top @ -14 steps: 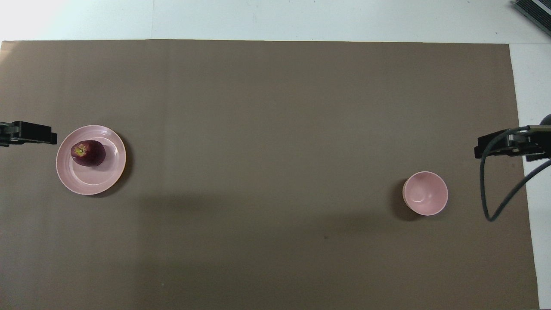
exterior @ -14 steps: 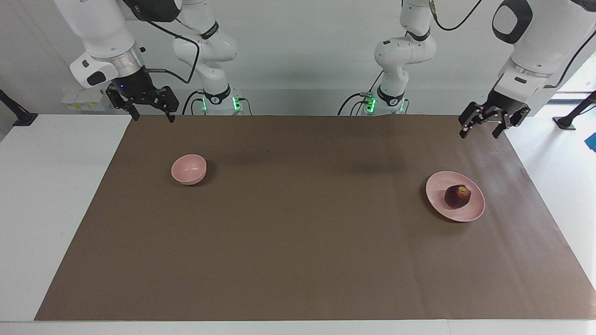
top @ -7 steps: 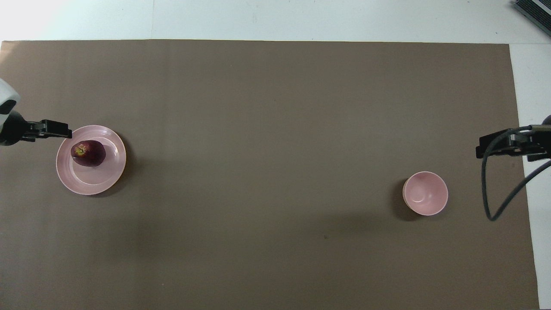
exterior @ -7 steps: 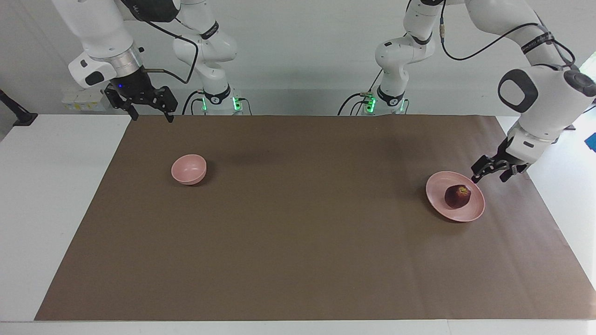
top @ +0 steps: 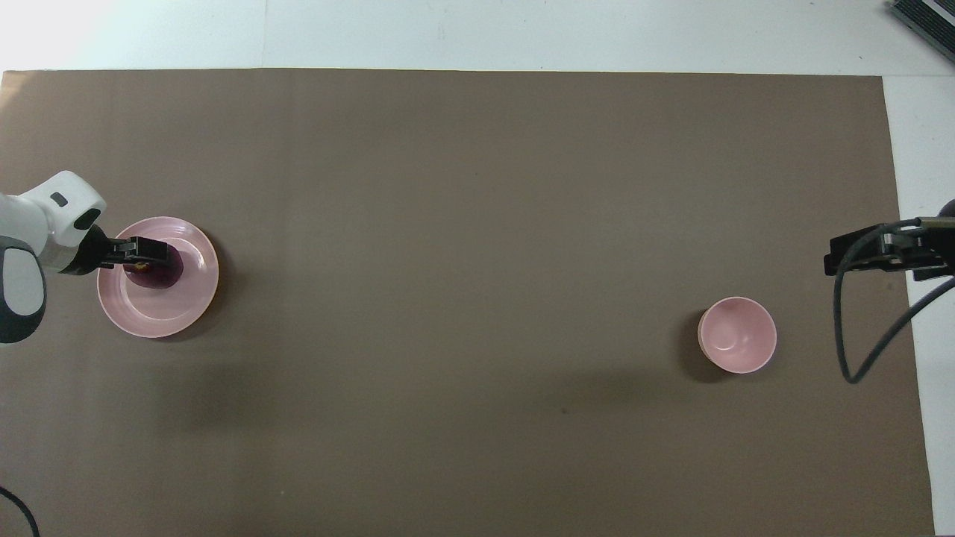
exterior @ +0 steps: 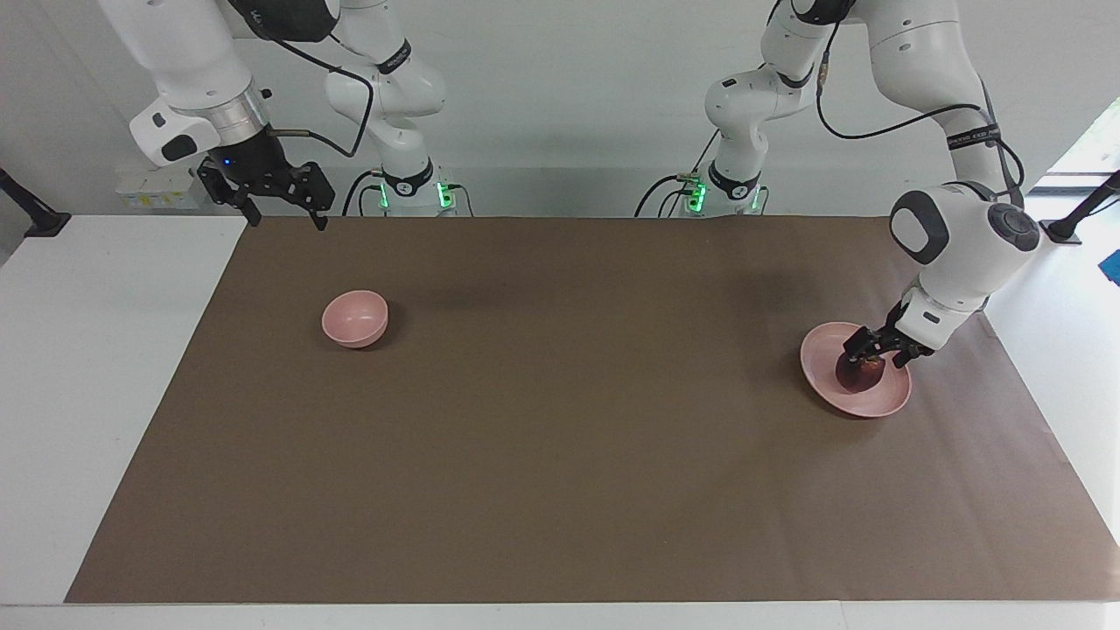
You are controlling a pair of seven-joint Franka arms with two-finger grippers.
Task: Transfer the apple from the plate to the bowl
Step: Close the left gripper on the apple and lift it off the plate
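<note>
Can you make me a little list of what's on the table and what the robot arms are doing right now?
apple: dark red apple on the plate, partly hidden by the left tool
plate: wide pink plate toward the left arm's end of the table
bowl: small pink bowl toward the right arm's end, empty
left tool: left tool down at the apple, open, no grip yet
right tool: right tool waits open in the air over the mat's short edge at the bowl's end
job so far: apple not moved yet
</note>
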